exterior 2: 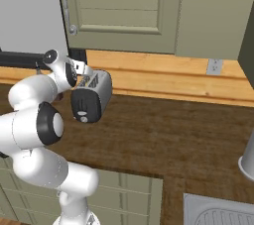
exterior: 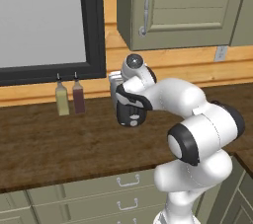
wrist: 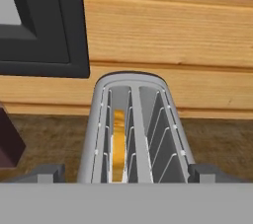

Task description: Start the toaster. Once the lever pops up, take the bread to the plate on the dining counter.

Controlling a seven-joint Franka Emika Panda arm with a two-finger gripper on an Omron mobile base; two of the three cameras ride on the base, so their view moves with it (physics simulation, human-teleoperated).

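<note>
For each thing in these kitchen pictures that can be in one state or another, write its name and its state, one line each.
toaster: upright on the worktop, both slots facing up.
bread: standing on edge, sunk in one slot.
claw: open, its fingertips flanking the toaster, holding nothing.
upper cabinet door: closed.
drawers: closed.
two bottles: upright near the wall.

Nothing readable from where I sit, honestly. The toaster has a few small pale marks on its black end panel, but they're too tiny for me to make out as letters or numbers. The two bottles by the window carry no label I can read.
</note>
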